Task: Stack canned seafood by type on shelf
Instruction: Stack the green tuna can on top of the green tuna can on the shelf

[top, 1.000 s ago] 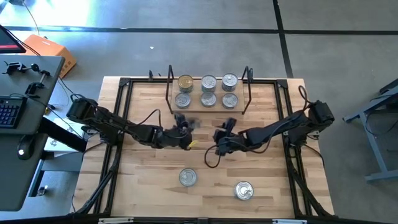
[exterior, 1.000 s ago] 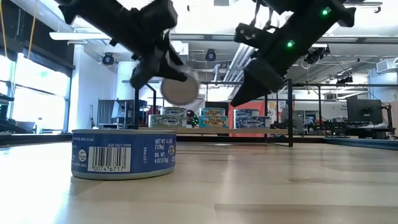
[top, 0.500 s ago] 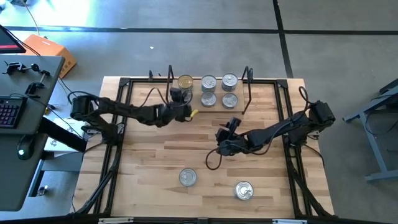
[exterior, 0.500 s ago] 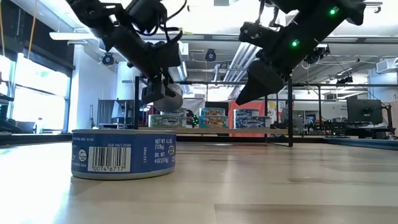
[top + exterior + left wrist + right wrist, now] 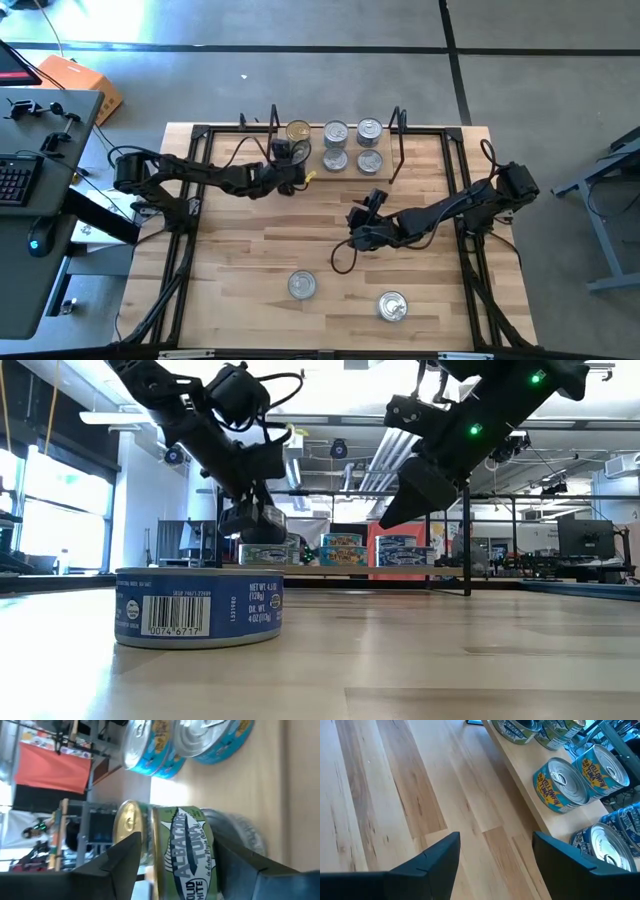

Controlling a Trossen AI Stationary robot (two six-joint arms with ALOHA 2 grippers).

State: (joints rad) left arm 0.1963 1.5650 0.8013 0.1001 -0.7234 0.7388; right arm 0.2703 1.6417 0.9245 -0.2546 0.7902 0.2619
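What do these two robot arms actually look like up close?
Both are slim and black, built of jointed segments, with black cables looping loosely alongside them. The left gripper and right gripper each end in two flat, dark, wedge-shaped fingers. In the low view, small green lights glow on the right arm's housing.

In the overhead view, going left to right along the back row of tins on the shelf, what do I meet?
Gold-lidded tin → silver-lidded tin in the middle → silver-lidded tin at the right end. The left pincer sits over the shelf's front-left spot.
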